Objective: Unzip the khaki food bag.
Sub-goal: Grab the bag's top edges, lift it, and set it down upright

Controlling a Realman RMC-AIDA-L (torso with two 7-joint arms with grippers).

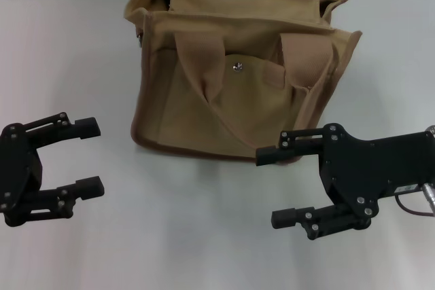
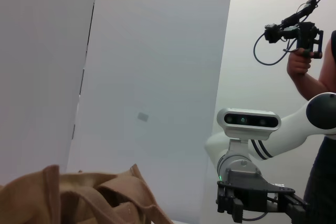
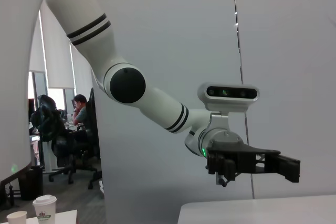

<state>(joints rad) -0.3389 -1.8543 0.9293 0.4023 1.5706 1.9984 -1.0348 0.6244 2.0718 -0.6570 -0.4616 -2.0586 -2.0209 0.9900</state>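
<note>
Nearest to the robot, at its left side: left gripper point(image 1: 87, 156) low over the white table point(image 1: 204, 236), fingers wide apart, nothing between them; well apart from the bag. At the right side, about the same nearness: right gripper point(image 1: 275, 188), fingers also wide apart and empty; upper finger just beside the lower right corner of the bag, seems not touching, though hard to tell.

Farther, in the middle of the table: the khaki food bag point(image 1: 238, 79), standing but slumped, front face toward the robot; two tan strap handles point(image 1: 204, 59) fallen forward over the front pocket; silver snap point(image 1: 237, 67) between them; brown piping along the bottom edge. Top edge partly sagging at the far side; zipper and its pull not to be made out with certainty; a small metal piece at the upper left corner of the bag point(image 1: 141, 37), perhaps a pull or a ring, cannot say which.

Step in hand, as judgement: the very beginning, approach only, no contact with the bag yet. Next move likely calls for finding the zipper pull along the top, holding the bag steady with one gripper, and pinching the small pull with the other; floppy canvas may follow the pull instead of opening.
</note>
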